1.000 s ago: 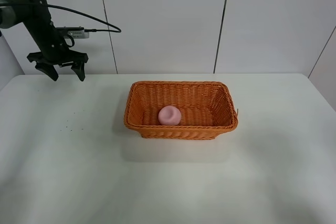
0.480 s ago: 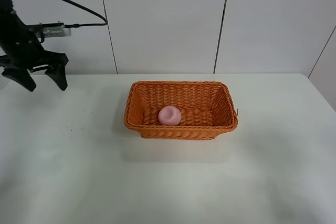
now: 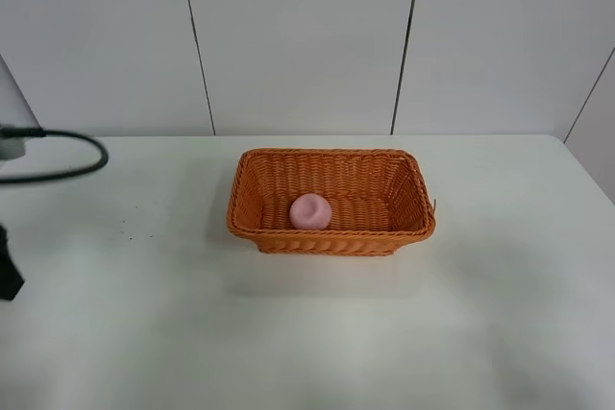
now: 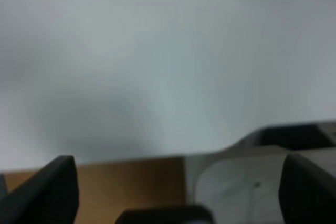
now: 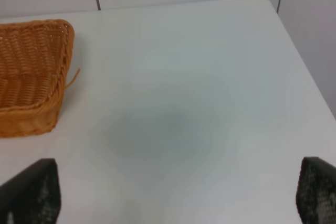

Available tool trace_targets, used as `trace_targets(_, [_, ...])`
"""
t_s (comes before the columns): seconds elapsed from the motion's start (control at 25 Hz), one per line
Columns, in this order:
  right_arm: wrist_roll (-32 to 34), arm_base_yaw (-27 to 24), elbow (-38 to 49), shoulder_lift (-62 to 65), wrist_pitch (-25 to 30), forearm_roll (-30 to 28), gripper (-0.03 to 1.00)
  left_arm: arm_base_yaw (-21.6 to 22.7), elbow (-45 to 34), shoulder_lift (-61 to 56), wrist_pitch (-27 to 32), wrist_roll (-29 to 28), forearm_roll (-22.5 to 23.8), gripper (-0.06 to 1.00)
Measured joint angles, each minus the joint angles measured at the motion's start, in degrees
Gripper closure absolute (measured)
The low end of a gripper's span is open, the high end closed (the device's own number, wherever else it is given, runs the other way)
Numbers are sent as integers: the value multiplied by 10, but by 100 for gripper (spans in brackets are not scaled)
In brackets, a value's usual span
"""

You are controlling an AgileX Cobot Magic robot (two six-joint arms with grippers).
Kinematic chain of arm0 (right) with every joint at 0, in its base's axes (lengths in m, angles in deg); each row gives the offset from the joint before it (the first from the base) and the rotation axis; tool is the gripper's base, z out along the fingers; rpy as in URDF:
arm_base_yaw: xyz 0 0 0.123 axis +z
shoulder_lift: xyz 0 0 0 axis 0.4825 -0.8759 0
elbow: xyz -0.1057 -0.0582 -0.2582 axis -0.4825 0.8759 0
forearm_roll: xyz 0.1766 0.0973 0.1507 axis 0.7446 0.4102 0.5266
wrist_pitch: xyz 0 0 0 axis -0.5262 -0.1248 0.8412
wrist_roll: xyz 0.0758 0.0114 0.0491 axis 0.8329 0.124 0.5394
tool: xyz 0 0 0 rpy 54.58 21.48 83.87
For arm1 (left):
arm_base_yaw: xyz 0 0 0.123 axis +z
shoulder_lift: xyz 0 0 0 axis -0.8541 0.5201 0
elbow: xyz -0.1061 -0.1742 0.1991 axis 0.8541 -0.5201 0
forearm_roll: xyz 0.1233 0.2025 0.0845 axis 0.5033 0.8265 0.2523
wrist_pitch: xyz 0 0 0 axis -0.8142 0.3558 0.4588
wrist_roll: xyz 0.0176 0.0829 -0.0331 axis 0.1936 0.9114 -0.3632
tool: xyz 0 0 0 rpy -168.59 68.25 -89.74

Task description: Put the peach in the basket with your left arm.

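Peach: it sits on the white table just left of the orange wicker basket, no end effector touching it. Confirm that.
Not quite. The peach is not on the table beside the basket; it lies inside the basket, toward its left half, as the exterior high view shows. The rest holds: no end effector touches it.

The peach (image 3: pixel 310 211), small, pale pink, round and matte, lies on the floor of the basket (image 3: pixel 332 233), left of its middle and close to the near wall. The basket, rectangular orange-brown wicker with flared sides and a rolled rim, sits upright at the bench's (image 3: pixel 288 333) middle. The left arm (image 3: pixel 8 271) shows only as a dark sliver with a black cable at the far left edge.
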Motion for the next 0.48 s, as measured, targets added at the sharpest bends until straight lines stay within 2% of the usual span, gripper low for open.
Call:
trace_targets(0.2, [0, 0, 0, 0, 0, 0, 27, 0, -104, -195, -29, -5, 16, 7])
trace_targets(0.32, [0, 0, 0, 0, 0, 0, 27, 0, -145, -296, -59, -8, 16, 7])
trace_targets(0.48, [0, 0, 0, 0, 0, 0, 27, 0, -171, -401, -63, -8, 16, 7])
